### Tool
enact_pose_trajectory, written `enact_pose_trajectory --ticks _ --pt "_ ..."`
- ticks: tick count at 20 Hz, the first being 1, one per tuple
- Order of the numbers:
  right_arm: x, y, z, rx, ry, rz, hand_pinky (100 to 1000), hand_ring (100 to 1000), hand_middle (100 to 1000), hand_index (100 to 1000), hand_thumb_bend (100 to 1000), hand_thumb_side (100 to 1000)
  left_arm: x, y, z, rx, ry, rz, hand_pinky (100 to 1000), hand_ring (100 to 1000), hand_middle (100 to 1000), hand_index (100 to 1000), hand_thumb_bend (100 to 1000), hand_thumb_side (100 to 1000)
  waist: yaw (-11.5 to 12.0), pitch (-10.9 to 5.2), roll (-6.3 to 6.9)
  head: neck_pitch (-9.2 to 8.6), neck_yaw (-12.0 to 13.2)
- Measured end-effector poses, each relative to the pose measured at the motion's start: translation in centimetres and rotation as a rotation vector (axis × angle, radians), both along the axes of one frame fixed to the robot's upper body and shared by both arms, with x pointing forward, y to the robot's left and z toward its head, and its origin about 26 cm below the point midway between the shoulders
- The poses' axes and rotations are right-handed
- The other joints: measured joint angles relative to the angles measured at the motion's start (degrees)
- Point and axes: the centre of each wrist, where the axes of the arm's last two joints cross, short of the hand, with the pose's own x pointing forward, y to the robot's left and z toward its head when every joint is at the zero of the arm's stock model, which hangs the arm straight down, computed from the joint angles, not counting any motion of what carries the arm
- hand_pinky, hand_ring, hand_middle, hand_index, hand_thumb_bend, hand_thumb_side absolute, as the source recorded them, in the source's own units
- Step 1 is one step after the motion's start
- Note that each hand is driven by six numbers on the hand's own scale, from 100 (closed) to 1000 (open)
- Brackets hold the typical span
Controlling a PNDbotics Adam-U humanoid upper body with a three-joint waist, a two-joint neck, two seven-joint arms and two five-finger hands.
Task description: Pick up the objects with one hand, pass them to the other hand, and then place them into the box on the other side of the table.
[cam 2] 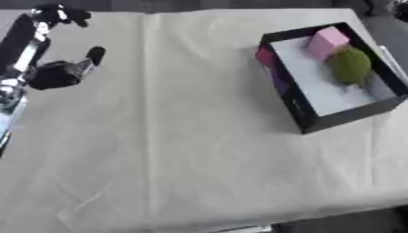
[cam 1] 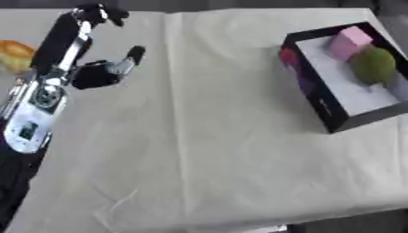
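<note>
Moved at far left beside an orange rounded object (cam 1: 16,54) with empty, open black left hand (cam 1: 76,50), apparently to collect it for the black rectangular box (cam 1: 318,107) at right, already holding pink cube (cam 1: 349,42) and green rounded object (cam 1: 374,66).

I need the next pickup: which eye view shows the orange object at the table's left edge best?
The left eye view: the orange object sits at the left edge, beside the left hand. The right eye view does not show it at all.

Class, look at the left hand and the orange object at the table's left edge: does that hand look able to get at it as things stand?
Probably not. The left hand hangs open just beside the orange object, but its opening faces right, away from it.
</note>
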Motion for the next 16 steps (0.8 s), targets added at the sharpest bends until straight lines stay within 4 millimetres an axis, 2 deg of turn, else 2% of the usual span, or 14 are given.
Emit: enact_pose_trajectory --ticks 8,11,14,16 --pt "-1.2 1.9 1.0 0.012 -0.073 0.039 714 841 864 891 123 255 1.7 6.8 3.9 0.101 0.083 0.242 774 791 654 823 396 599 -0.9 0.02 0.46 -0.26 1.9" --pt "-1.6 2.3 1.2 0.009 -0.085 0.044 715 840 863 890 127 259 2.4 9.0 4.8 0.134 0.133 0.312 773 784 635 818 414 523 -1.4 0.12 0.66 -0.65 2.5" --pt "-1.7 2.7 1.3 0.01 -0.093 0.052 715 839 862 889 125 264 3.0 10.8 5.3 0.159 0.185 0.367 778 792 658 828 392 550 -2.2 0.48 0.7 -1.06 2.8" --pt "-1.8 2.9 1.4 0.013 -0.096 0.055 715 839 861 889 125 265 3.4 11.9 5.5 0.179 0.236 0.41 783 801 683 838 412 584 -2.5 0.6 0.74 -1.46 3.1"
